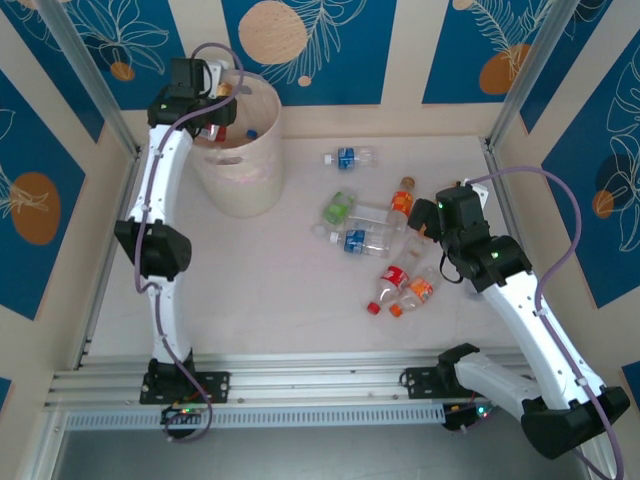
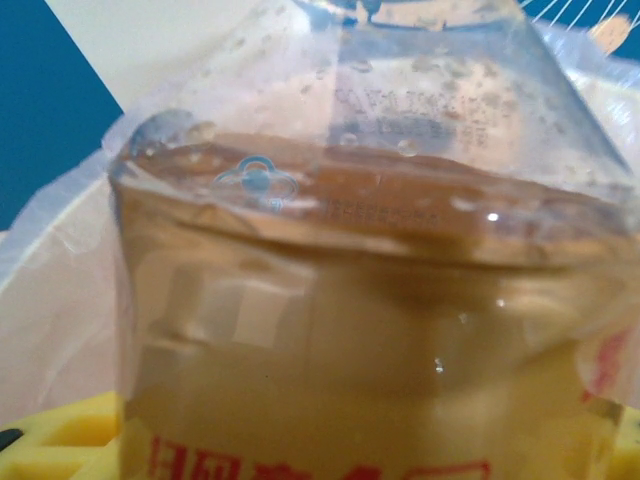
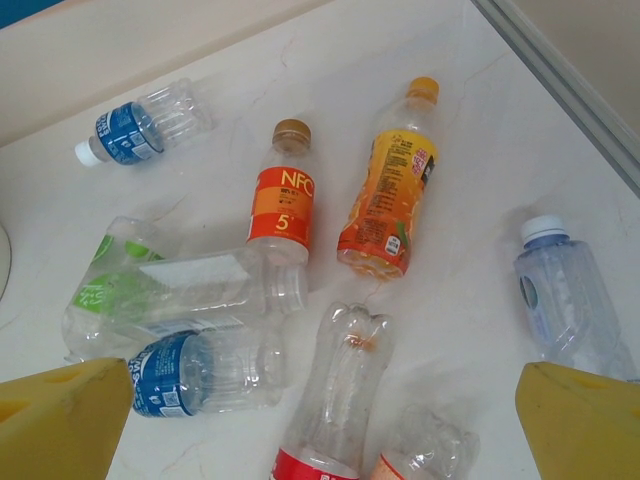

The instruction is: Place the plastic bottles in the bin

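Clear bottle (image 2: 370,300) gripped in my left jaws above the bin (image 1: 240,175): release step, next I just let go. Right jaws gape wide over loose bottles (image 3: 283,205) on the tabletop (image 1: 290,300), pick one.

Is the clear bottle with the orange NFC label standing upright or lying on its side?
Lying on its side: the clear plastic bottle with the orange NFC label rests full-length on the white table.
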